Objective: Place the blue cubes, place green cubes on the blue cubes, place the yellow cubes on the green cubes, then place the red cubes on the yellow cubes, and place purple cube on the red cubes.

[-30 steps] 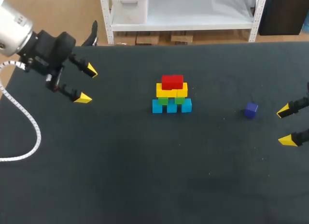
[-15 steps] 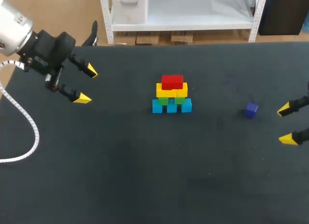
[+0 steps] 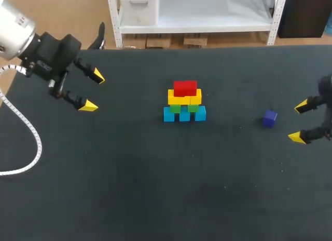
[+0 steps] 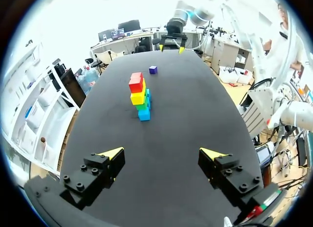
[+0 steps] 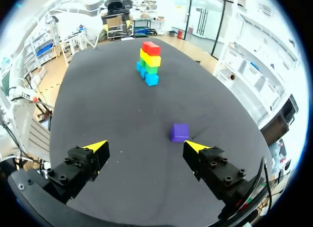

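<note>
A stack stands mid-table: three blue cubes (image 3: 184, 115) at the base, green cubes (image 3: 183, 108) on them, yellow cubes (image 3: 184, 98) above, red cubes (image 3: 185, 88) on top. The stack also shows in the left wrist view (image 4: 139, 95) and the right wrist view (image 5: 149, 61), far ahead of each gripper. A lone purple cube (image 3: 269, 118) lies on the mat to the stack's right, just ahead of my right gripper (image 3: 300, 121) and toward one finger (image 5: 179, 132). My right gripper (image 5: 145, 147) is open and empty. My left gripper (image 3: 93, 90) hangs open at the far left, empty (image 4: 162, 152).
The black mat (image 3: 155, 189) covers the whole table. A white cable (image 3: 31, 132) loops from my left arm over the mat's left edge.
My right gripper has moved left and slightly forward, closer to the purple cube. The left arm, stack and purple cube have not moved.
</note>
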`<state>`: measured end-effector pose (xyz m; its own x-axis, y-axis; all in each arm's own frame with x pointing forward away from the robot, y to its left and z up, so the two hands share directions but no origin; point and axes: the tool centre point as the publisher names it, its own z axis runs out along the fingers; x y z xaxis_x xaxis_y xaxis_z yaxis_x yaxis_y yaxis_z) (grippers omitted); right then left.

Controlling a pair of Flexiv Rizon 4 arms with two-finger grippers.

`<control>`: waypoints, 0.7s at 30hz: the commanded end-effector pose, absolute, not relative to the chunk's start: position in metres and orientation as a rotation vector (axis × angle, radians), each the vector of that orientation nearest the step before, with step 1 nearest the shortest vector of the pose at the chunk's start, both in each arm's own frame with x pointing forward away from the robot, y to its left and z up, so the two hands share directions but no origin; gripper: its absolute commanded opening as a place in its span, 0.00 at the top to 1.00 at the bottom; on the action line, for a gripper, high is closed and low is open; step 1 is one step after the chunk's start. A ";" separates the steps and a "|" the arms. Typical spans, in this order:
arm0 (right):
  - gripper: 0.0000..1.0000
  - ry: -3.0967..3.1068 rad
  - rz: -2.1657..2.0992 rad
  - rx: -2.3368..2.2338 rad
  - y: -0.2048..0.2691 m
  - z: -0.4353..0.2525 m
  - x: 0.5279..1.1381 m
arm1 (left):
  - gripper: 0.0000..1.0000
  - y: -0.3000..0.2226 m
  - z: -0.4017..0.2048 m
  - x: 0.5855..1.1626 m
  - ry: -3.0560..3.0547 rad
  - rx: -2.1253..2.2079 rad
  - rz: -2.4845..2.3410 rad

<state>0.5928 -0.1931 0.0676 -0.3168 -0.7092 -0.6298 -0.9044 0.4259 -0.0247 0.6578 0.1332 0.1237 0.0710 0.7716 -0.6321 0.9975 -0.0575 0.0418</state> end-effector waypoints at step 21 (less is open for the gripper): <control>0.00 2.194 0.493 -1.320 -0.176 -0.003 0.673 | 0.00 0.134 0.124 0.658 1.747 1.885 -0.632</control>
<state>0.6627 -0.1803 0.0094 -0.3863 -0.7015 -0.5989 -0.8858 0.4633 0.0287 0.6578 0.1333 0.1238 0.0708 0.7717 -0.6321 0.9975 -0.0575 0.0415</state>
